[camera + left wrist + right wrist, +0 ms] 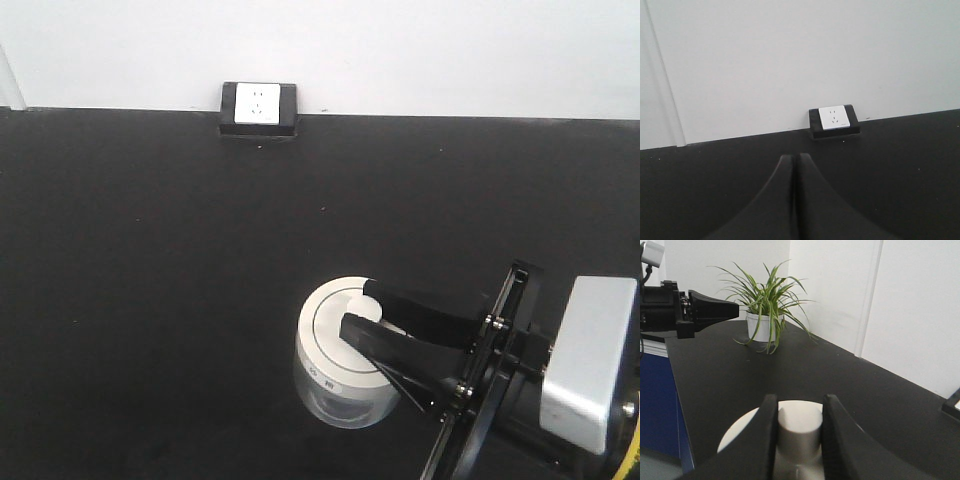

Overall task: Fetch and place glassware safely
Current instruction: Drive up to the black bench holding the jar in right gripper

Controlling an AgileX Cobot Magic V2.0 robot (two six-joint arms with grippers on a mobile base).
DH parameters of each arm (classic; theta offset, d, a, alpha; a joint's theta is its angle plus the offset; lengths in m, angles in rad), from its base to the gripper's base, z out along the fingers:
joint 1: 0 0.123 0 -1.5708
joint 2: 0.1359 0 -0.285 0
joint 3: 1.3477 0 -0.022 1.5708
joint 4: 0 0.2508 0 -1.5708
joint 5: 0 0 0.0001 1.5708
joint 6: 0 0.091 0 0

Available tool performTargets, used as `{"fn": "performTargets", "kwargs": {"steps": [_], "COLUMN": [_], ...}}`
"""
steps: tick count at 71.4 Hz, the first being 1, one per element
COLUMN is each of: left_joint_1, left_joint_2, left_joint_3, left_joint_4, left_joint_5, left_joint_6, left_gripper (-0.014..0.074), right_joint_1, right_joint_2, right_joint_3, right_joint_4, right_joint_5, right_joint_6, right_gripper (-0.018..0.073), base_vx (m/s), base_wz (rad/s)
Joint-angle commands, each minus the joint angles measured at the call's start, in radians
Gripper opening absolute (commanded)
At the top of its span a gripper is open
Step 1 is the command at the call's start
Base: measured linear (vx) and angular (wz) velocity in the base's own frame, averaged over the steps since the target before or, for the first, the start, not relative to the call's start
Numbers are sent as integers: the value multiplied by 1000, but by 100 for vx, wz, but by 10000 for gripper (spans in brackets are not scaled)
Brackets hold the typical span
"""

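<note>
The glass jar [338,398] is squat and clear, with a round cream-white lid [322,340]. It hangs above the black table [150,300] at the front, near the middle. My right gripper [360,308] reaches in from the right and is shut on the lid's central knob. In the right wrist view the knob [799,427] is pinched between the two black fingers of that gripper [800,401]. My left gripper [794,157] is shut and empty, held over bare table. It also shows in the right wrist view [732,310], far from the jar.
A black box with a white socket [258,108] stands at the table's back edge against the white wall; it also shows in the left wrist view [834,121]. A potted spider plant [765,310] stands at the far end of the table, near the table edge [675,390].
</note>
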Motion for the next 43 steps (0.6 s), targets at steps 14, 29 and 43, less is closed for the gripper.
{"fn": "performTargets", "kwargs": {"steps": [14,29,43], "left_joint_1": [-4,-4,-4], "left_joint_2": [8,8,8], "left_joint_3": [-26,-26,-26], "left_joint_4": [-8,-8,-8], "left_joint_5": [-75,-75,-75], "left_joint_6": [-8,-8,-8], "left_gripper": [-7,-7,-7], "right_joint_1": [-1,-1,-1], "right_joint_2": [-6,-6,-6], "right_joint_3": [-32,-32,-32], "right_joint_4": [19,19,20], "right_joint_5": [-77,-77,-82], "right_joint_6": [-2,-2,-2], "right_gripper": [-3,-3,-3], "base_vx": [0,0,0], "base_wz": [-1,0,0]}}
